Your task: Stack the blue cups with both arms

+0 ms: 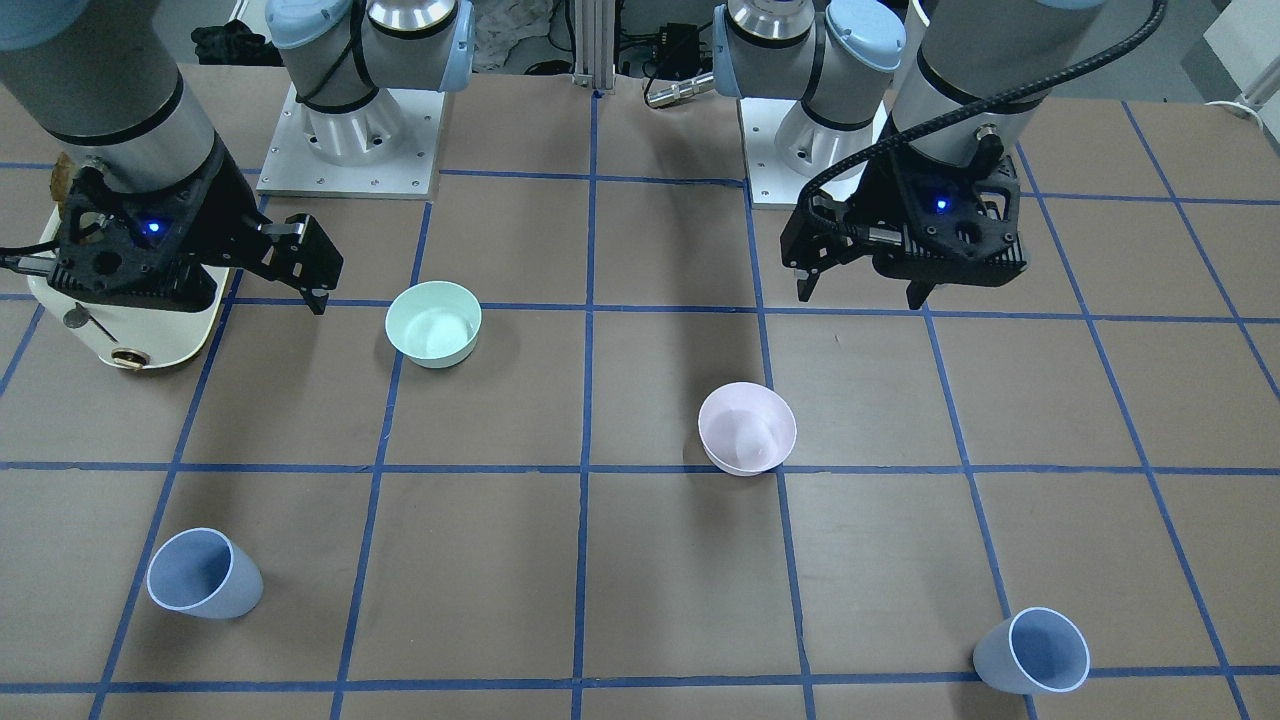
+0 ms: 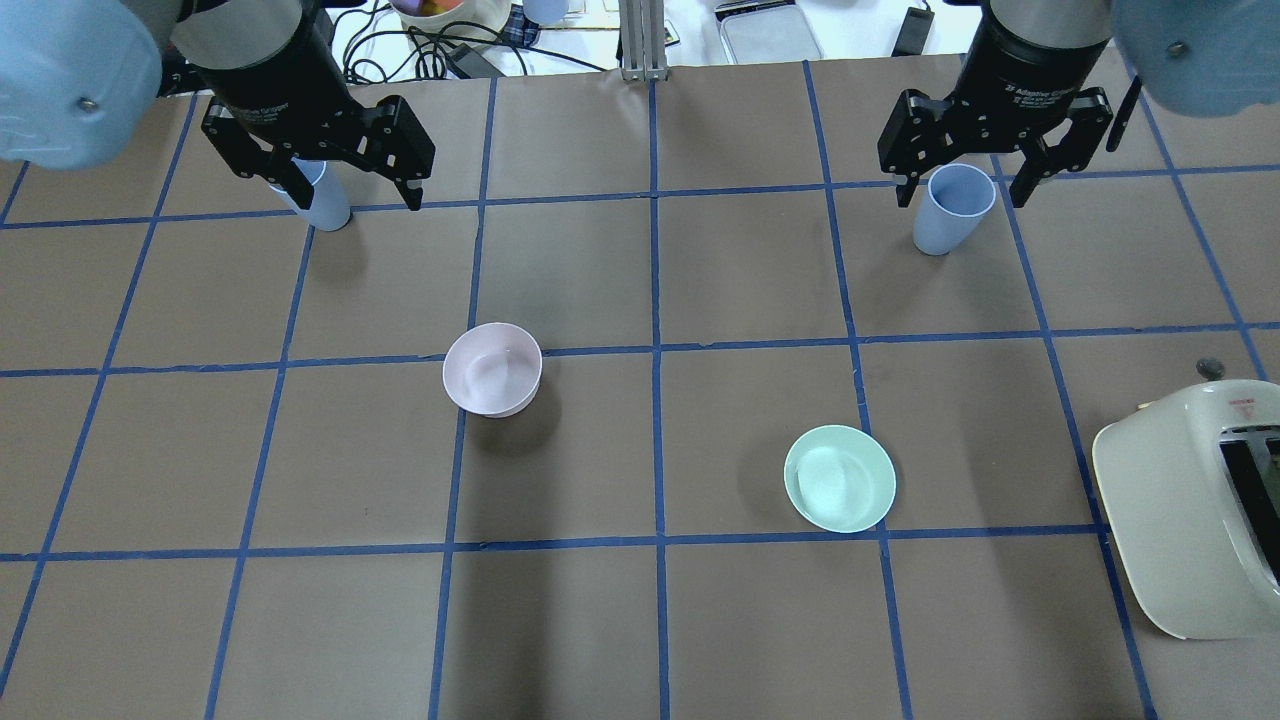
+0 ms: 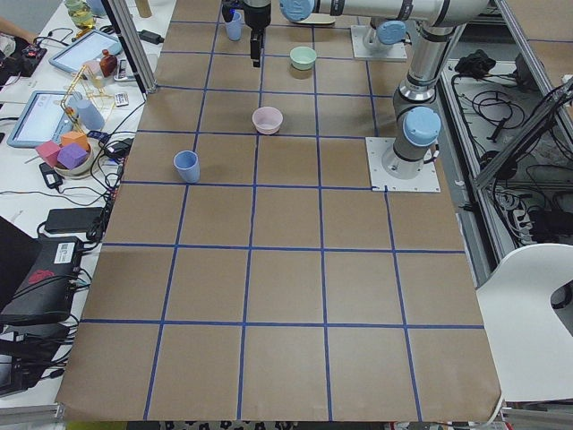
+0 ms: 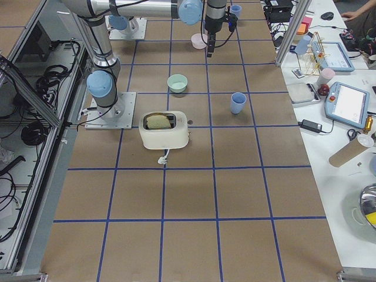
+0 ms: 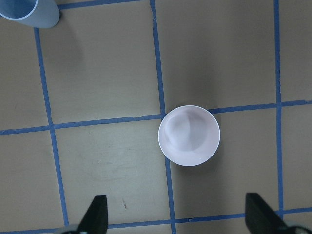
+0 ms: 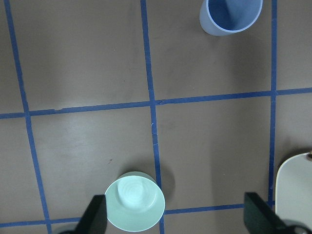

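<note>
My left gripper hangs wide open and empty above the pink bowl. The first blue cup stands upright in that frame's upper left corner, well ahead of the fingers. My right gripper, equally spread and empty, has the second blue cup at its frame's top, right of centre. I judge each arm should reach forward for its own nearer cup.

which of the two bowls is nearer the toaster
The mint-green bowl: it sits on the same side of the table's centre tape line as the toaster, whereas the pale pink bowl lies across that line, farther away.
</note>
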